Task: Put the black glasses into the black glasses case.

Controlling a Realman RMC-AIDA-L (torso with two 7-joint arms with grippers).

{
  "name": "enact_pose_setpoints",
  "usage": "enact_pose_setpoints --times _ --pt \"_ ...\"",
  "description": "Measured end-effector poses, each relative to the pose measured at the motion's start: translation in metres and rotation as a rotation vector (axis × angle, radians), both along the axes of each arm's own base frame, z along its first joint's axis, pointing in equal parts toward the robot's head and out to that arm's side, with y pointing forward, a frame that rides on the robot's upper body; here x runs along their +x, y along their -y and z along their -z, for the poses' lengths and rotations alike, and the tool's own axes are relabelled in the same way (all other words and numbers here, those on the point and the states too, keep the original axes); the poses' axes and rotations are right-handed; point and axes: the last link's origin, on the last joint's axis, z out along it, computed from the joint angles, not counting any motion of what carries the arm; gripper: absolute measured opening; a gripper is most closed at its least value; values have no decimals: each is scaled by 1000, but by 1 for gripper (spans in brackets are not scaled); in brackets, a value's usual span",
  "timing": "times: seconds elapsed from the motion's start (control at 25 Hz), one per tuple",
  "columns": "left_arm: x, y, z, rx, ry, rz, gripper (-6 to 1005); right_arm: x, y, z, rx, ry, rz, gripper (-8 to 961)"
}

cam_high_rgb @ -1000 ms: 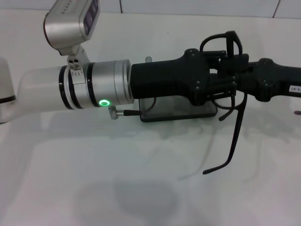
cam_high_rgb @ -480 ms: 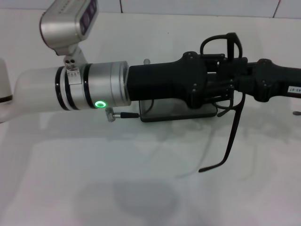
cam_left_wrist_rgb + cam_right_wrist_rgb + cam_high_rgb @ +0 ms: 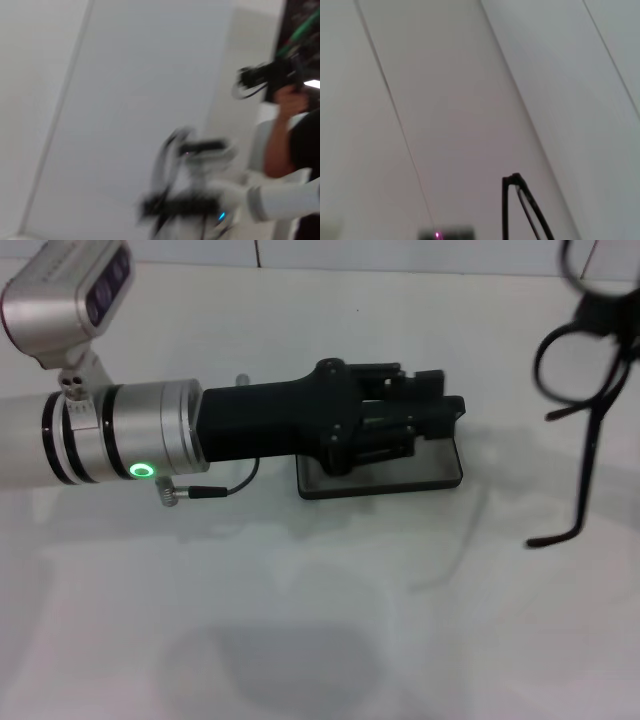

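Note:
The black glasses (image 3: 573,352) hang in the air at the far right of the head view. One temple arm points down toward the table. My right gripper (image 3: 612,312) holds them at the frame's top, with only its tip showing at the picture's edge. The right wrist view catches part of the black glasses (image 3: 516,200). The black glasses case (image 3: 440,476) lies open at mid-table, and its grey lining shows. My left gripper (image 3: 446,392) hovers over the case's back half, open, with nothing in it.
A thin black cable (image 3: 225,488) hangs from my left arm's wrist (image 3: 150,435) just left of the case. In the left wrist view a person (image 3: 292,130) stands beyond the table holding a device.
The two grippers were together at the glasses over the case. The right one has carried the glasses up and to the right. The left arm has drawn back to the left without them.

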Motion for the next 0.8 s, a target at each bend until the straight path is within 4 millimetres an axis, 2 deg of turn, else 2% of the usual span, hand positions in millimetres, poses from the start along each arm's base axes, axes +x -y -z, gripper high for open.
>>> enact_pose_setpoints --times 0.12,0.16,0.48,0.64,0.8 --pt "-3 -1 5 -2 -35 -21 462 -4 3 -12 61 -100 -17 108" --pt "2 2 16 -33 -58 2 462 -5 4 -13 69 -120 -19 108" --pt "40 17 45 -170 -50 143 461 -19 -5 4 76 -159 -12 109" --pt "52 24 44 -216 4 183 462 -21 -13 27 12 -76 23 109" --pt "55 24 39 -219 39 193 462 -20 -14 48 -35 15 34 109"
